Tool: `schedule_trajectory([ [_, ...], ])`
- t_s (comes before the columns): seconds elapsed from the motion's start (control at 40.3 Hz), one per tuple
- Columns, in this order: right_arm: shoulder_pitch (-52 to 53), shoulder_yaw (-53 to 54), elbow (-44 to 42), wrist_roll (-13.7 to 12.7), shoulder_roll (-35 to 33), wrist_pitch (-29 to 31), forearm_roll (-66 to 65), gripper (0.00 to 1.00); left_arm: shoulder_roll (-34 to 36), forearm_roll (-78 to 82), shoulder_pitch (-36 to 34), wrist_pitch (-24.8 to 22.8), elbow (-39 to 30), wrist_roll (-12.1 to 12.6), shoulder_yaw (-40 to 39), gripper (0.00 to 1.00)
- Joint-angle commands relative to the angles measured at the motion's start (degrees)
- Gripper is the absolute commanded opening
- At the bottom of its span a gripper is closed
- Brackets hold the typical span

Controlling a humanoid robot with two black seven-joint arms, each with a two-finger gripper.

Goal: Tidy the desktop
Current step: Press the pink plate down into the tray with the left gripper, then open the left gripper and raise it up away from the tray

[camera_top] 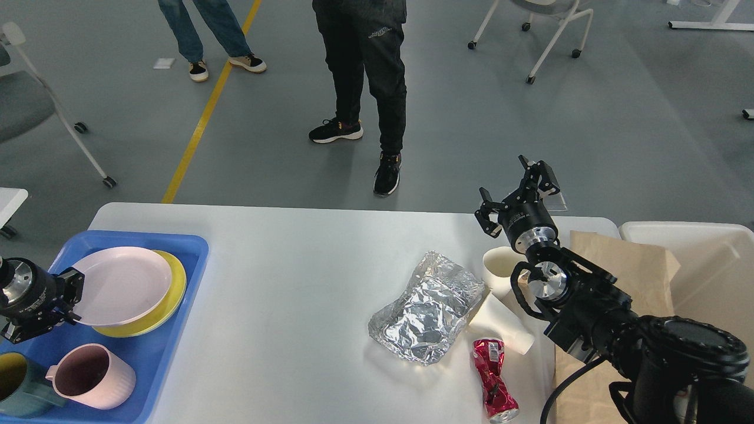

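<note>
Holding the pink plate (121, 284) in my left gripper (72, 297) at lower left; my open, empty right gripper (518, 191) hovers nearest the paper cup on the worktop (283, 282).

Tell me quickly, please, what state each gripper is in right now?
Left gripper: shut on the pink plate.
Right gripper: open, empty.

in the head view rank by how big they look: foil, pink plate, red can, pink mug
1. pink plate
2. foil, close to the plate
3. pink mug
4. red can
</note>
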Motion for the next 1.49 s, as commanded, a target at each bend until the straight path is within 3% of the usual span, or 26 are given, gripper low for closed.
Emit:
schedule_trajectory([
  [0.0, 0.0, 0.0, 0.0, 0.0, 0.0, 0.0, 0.0, 1.0, 0.0, -0.1, 0.0, 0.7, 0.0, -0.1, 0.1, 0.0],
  [0.696, 0.0, 0.0, 0.0, 0.0, 0.0, 0.0, 0.0, 1.0, -3.5, -0.1, -0.2, 2.0, 0.0, -0.1, -0.5, 0.03],
  [0.795, 0.0, 0.0, 0.0, 0.0, 0.0, 0.0, 0.0, 1.0, -3.3, -0.3, -0.2, 2.0, 0.0, -0.1, -0.7, 0.15],
  [0.845, 0.0, 0.0, 0.0, 0.0, 0.0, 0.0, 0.0, 1.0, -3.2, -0.9, -0.2, 2.1, 0.0, -0.1, -0.7, 0.31],
  [1.043, 0.0, 0.0, 0.0, 0.0, 0.0, 0.0, 0.0, 1.0, -3.0, -1.1, -0.3, 2.0, 0.0, 0.0, -0.7, 0.51],
  [1.192, 0.0, 0.0, 0.0, 0.0, 0.0, 0.0, 0.0, 1.0, -2.6, -1.1, -0.4, 2.0, 0.1, 0.6, -0.6, 0.83],
  [1.342, 0.0, 0.0, 0.0, 0.0, 0.0, 0.0, 0.0, 1.0, -2.5, -1.2, -0.7, 0.0, -0.3, 0.7, -0.8, 0.91],
  [1.466, 0.0, 0.0, 0.0, 0.0, 0.0, 0.0, 0.0, 1.0, -1.2, -1.8, -0.8, -6.4, -1.3, 0.7, -0.7, 0.92],
])
